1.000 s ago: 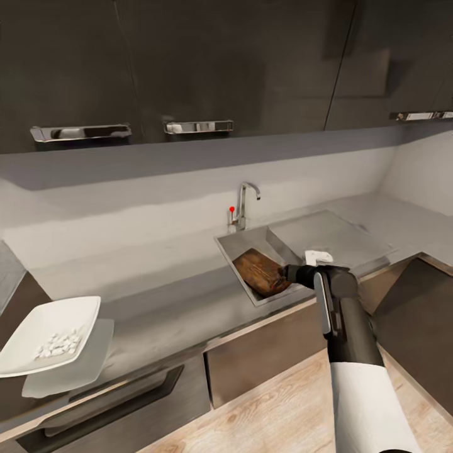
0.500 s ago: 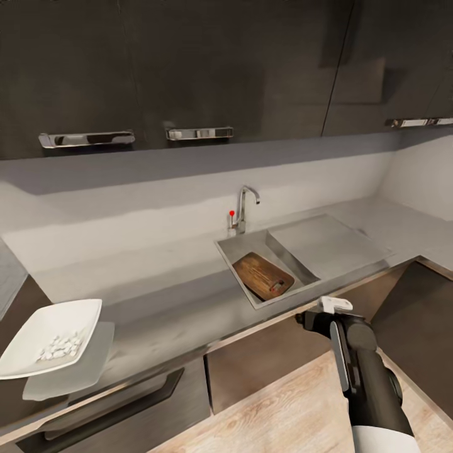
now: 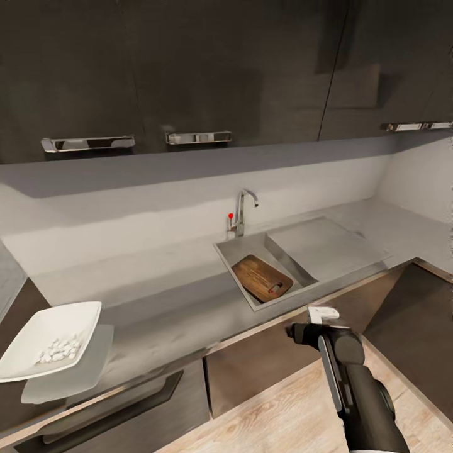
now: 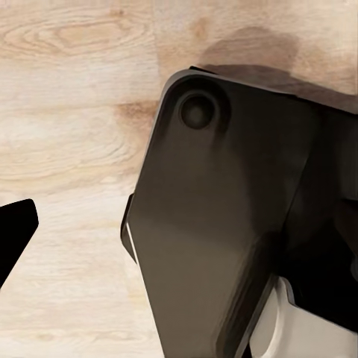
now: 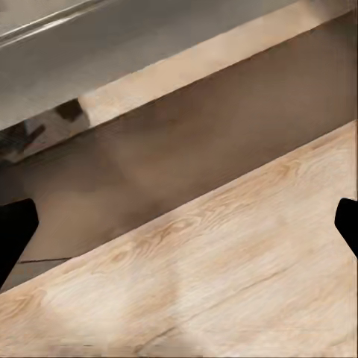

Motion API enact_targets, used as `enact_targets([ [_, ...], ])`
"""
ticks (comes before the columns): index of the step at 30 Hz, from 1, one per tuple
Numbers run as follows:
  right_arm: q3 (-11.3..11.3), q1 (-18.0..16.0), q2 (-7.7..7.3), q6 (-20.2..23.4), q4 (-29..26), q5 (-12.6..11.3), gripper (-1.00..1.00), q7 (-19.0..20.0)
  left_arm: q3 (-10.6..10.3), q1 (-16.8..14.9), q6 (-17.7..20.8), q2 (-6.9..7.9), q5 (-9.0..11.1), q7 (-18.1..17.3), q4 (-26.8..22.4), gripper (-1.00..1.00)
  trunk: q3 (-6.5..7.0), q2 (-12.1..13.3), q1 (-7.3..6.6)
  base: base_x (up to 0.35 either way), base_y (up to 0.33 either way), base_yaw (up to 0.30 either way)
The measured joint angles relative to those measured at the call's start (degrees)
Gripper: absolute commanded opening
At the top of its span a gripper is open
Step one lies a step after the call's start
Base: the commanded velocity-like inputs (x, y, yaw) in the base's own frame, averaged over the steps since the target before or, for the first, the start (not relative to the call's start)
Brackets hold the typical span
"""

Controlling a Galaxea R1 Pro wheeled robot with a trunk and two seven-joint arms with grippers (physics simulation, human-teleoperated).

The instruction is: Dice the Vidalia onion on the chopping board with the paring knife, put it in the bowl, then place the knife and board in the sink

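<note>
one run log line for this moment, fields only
stage: board in sink | chopping board lies in sink | bowl holds dice | right gripper empty, off counter

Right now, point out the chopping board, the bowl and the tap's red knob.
chopping board (image 3: 259,275): head view, middle of the wooden face, lying in the sink basin.
bowl (image 3: 39,328): head view, bare white inner wall above the dice.
red knob (image 3: 231,215): head view, the knob's round red tip.

The right gripper (image 3: 296,331), a second ago over the board (image 3: 261,277) in the sink (image 3: 242,250), now hangs clear of the sink, pulled back below the countertop's (image 3: 163,296) front edge.
</note>
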Motion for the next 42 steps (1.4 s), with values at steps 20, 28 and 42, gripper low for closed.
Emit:
enact_targets([
  [20, -3.11, 17.80, -0.51, -47.88, 66.18, 0.88, 1.00, -23.60, -0.17, 0.01, 14.71, 0.06, -0.26, 0.57, -0.21, 1.00, 1.73, 0.00, 0.00, 0.000, 0.000, -0.056],
  [28, -2.83, 17.91, -1.20, -67.27, 87.38, 0.93, 1.00, -24.93, -0.28, 0.01, 30.00, 3.08, -0.31, 0.77, -0.31, 1.00, 2.44, 0.00, 0.00, 0.000, 0.000, 0.000],
  [42, -2.97, 24.33, -2.86, -68.74, 89.16, 0.79, 1.00, -21.53, -0.50, 0.03, 28.55, 5.53, -0.08, 0.39, -3.92, 1.00, 3.43, -0.01, 0.00, 0.000, 0.000, 0.000],
])
